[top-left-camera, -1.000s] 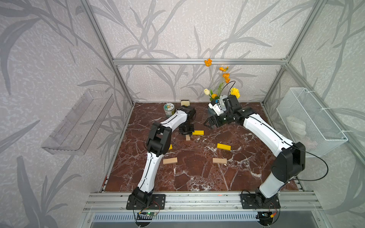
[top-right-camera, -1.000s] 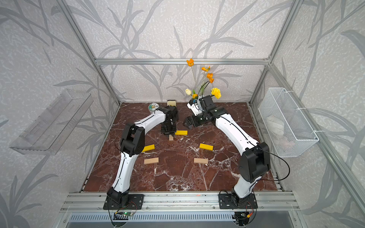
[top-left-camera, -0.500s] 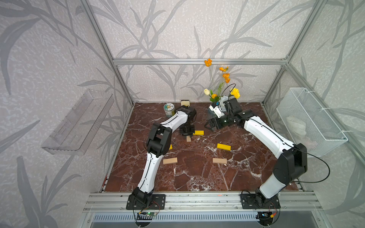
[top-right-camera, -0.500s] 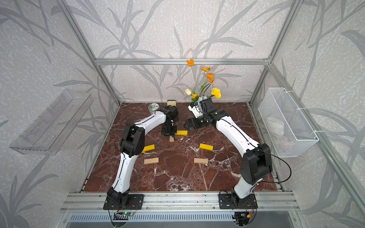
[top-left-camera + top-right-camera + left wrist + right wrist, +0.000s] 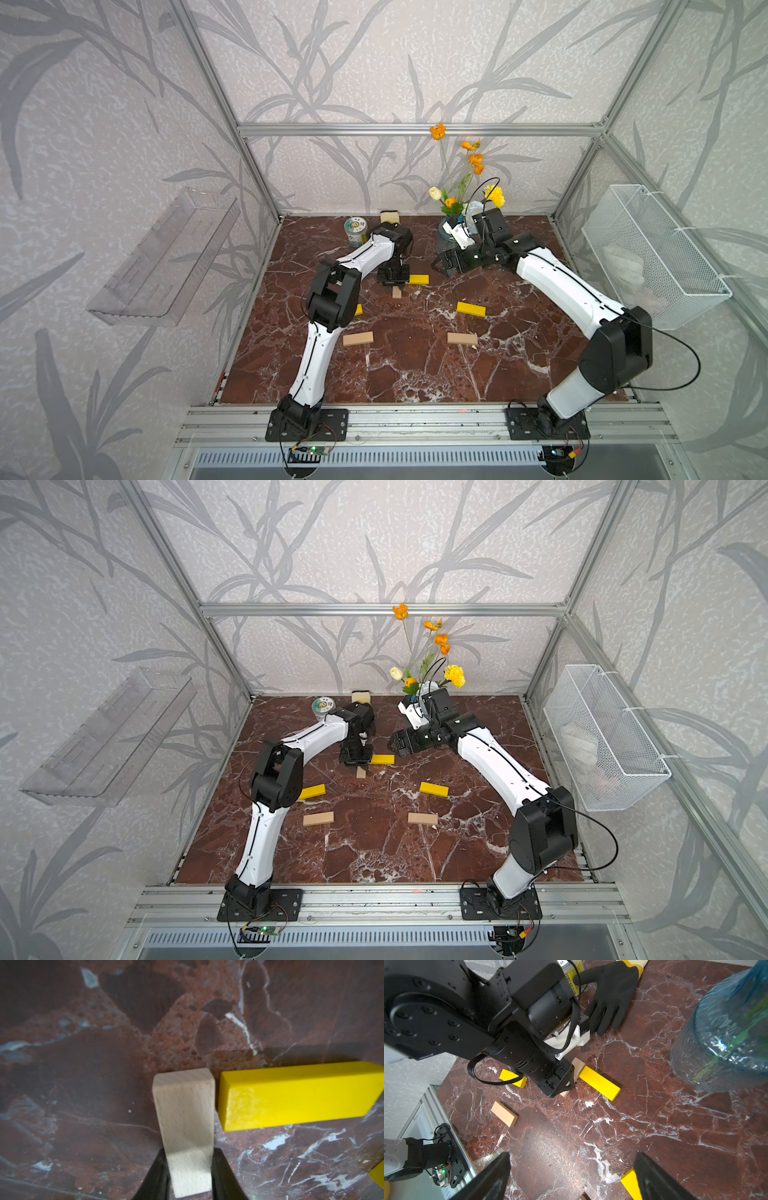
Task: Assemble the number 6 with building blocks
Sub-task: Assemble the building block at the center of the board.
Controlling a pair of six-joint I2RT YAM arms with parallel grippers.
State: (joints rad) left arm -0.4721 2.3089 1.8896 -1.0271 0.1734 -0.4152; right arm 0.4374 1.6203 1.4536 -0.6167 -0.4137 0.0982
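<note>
In both top views, the left gripper (image 5: 392, 277) is reaching down at the far middle of the red-brown marble tabletop (image 5: 415, 374). It is covering most of a pale tan wooden bar (image 5: 397, 293), so only the near end is showing. A bright yellow painted bar (image 5: 418, 279) is lying just right of it. A second yellow bar (image 5: 311, 791) is sitting partly behind the left arm's elbow. A third yellow bar (image 5: 471, 309), a loose tan bar (image 5: 358, 338) on the left and another tan bar (image 5: 462, 338) on the right are lying nearer. That is making three yellow and three tan. The right gripper (image 5: 441, 268) is hanging further right, jaws spread wide, holding nothing.

In the left wrist view, black fingers (image 5: 158, 1176) are pinching the tan bar by its long sides. The yellow bar's end is sitting just beside it, with a thin dark gap between them. Its other end is running out of frame.

In the right wrist view, the left gripper's body is hiding the tan bar's middle. A right finger (image 5: 654, 1178) is cutting off one yellow bar.
</note>
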